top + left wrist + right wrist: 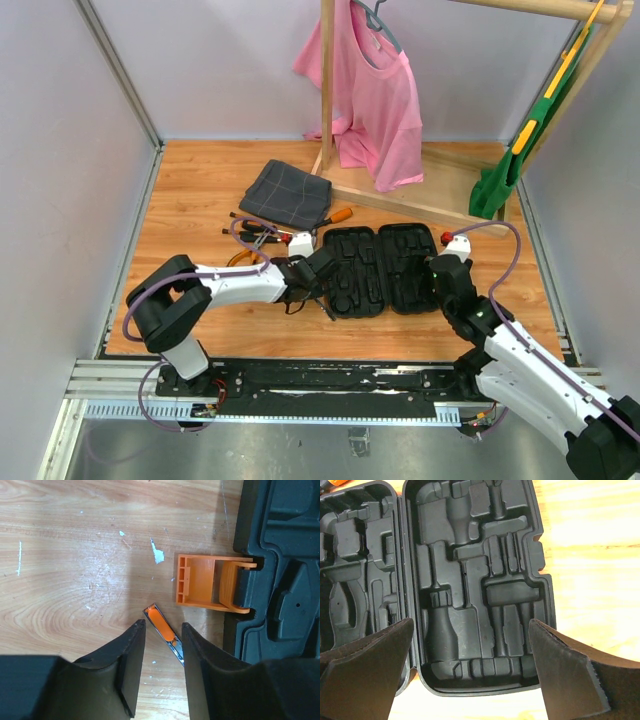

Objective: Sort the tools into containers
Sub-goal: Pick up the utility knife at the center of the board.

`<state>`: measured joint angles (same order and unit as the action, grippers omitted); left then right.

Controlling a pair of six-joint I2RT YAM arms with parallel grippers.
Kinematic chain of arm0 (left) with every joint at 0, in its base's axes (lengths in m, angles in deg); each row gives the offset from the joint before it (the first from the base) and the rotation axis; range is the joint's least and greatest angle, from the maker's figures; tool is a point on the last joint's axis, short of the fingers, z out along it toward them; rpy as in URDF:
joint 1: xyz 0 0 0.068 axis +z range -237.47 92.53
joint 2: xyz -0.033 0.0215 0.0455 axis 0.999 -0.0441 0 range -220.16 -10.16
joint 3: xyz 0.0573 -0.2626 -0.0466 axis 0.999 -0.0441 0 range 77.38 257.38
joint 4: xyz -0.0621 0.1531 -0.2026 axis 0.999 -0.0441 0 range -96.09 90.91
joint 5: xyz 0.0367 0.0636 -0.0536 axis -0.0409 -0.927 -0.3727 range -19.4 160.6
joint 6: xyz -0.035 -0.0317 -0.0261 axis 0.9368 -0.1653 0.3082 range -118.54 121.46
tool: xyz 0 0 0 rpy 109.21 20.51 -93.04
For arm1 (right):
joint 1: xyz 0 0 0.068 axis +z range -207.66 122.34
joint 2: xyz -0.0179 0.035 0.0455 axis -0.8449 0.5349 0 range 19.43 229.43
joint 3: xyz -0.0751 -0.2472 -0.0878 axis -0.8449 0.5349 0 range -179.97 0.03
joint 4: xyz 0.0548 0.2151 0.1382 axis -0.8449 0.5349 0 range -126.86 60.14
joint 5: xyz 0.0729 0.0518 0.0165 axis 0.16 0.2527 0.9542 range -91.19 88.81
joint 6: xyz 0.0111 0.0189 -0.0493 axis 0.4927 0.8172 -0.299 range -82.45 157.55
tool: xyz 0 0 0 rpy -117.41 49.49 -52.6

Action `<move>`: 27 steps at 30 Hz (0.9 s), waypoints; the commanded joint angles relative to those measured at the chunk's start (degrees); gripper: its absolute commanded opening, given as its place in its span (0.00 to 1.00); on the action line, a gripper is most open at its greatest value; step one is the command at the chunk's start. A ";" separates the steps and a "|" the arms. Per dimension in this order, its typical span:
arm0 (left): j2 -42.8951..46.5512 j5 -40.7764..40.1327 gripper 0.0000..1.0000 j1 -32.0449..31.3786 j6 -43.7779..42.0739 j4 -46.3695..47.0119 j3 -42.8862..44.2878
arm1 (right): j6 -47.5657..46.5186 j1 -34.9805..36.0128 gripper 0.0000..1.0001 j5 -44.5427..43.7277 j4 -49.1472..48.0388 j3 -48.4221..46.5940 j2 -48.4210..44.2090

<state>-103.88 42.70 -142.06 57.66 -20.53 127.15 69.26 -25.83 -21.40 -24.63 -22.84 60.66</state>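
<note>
The black tool case (380,268) lies open and flat, its moulded recesses bare. My left gripper (308,288) is low over the wood just left of the case. In the left wrist view a slim orange-and-metal tool (159,622) lies slanted on the floor between the fingers of the left gripper (163,625); it runs under the right finger, and a gap shows at the left one. The case's orange clasp (210,582) is just ahead. My right gripper (470,680) hangs wide open over the case's right half (475,580). More tools (255,235) lie left of the case, one with an orange handle (340,214).
A dark grey checked cloth (287,193) lies behind the tools. A wooden rack (327,90) holds a pink shirt (375,100) at the back, and a green item (500,180) leans at the right. Grey walls enclose the wooden floor.
</note>
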 commanded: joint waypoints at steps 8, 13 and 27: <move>-8.91 -2.88 0.30 -0.62 -3.57 -7.76 0.89 | 0.07 -0.59 0.99 -0.40 1.71 -0.77 -1.94; -6.61 -2.44 0.22 -0.58 -5.35 -7.53 -1.38 | -0.22 -0.59 0.99 1.79 1.88 -0.35 -3.20; 3.68 -2.23 0.09 -0.23 -10.55 -2.97 -2.79 | 0.03 -0.58 0.99 2.60 4.81 -0.34 -7.06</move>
<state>-102.39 40.03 -142.37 49.18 -20.11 125.38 68.82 -25.83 -19.11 -21.55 -22.84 55.22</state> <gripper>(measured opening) 0.145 0.987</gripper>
